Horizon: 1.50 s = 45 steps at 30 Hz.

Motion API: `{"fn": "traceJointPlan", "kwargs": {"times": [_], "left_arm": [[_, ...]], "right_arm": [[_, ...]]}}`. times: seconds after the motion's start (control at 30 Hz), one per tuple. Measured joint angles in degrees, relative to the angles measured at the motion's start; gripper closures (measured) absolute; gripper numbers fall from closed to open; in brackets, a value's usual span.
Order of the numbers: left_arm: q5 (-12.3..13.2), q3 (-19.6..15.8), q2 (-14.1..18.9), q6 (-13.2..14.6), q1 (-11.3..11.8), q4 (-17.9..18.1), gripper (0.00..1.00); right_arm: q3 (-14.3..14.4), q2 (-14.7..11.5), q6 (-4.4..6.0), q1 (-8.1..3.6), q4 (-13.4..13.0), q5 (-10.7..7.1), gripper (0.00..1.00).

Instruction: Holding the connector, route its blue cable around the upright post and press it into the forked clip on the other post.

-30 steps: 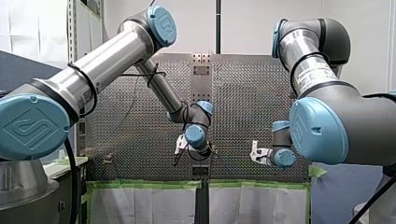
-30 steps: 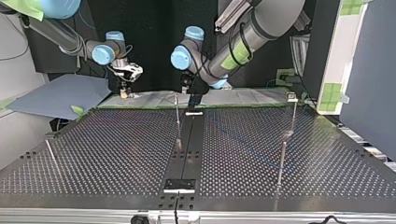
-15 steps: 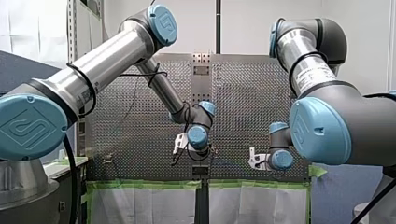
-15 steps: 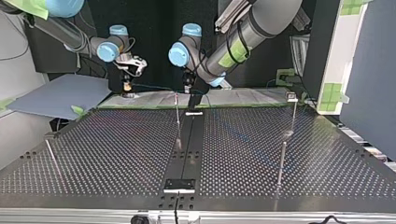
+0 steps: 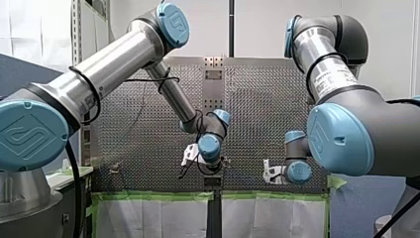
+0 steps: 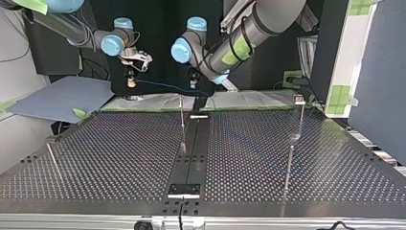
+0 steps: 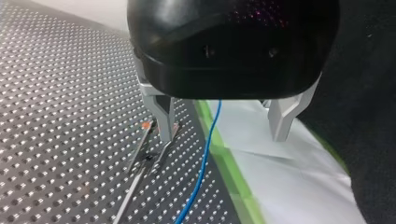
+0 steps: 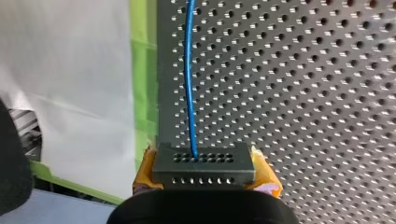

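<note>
The perforated table [image 6: 287,191] and its thin posts sit as they did 1 s ago; my 2 arms have shifted. In the top view my right gripper [image 6: 130,82] has climbed off the white sheet [image 6: 158,101] at the table's far edge & drifted a little toward the view's middle; my left gripper [image 6: 195,88] has risen slightly too, and hangs just above & behind the centre post [image 6: 182,120]. In the front view both wrists have slid a touch lower; that view gives arm bulk only, and no fingers can be read there.

The wrist views fill that in. Right wrist view: my yellow pads [image 8: 265,177] are pinching the dark connector [image 8: 204,163] from both sides, w/ the blue cable [image 8: 189,79] leaving its face & running ahead over the table. Left wrist view: my metal fingers [image 7: 164,116] are spread wide w/ nothing held; the cable drops btwn them, clear of both; 1 finger stands just beside the forked clip [image 7: 147,161] on a thin post's tip, touching or not I can't tell. Only the top view shows the cable strung from my right gripper across to under my left, above the sheet; 1 s ago that line wasn't visible there.
</note>
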Motion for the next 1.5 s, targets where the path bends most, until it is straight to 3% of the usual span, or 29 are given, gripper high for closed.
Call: {"fn": "traceJointPlan", "kwargs": {"times": [0.27,0.47,0.83,1.5], "left_arm": [[-1.24,-2.44,0.32,-0.05,-1.79,1.85,0.00],[-2.15,-4.29,1.13,-0.66,-2.93,3.98,0.00],[-3.92,-4.61,1.27,-2.62,-5.23,5.89,0.00],[-2.29,-4.62,1.11,-6.54,-6.36,8.53,0.00]], "right_arm": [[1.86,-3.33,0.22,0.37,-1.19,-0.88,1.00],[3.05,-3.74,0.21,0.87,-2.46,-1.74,1.00],[4.06,-3.76,0.09,1.60,-3.35,-3.05,1.00],[5.70,-3.78,0.28,1.82,-8.40,-10.06,1.00]]}}
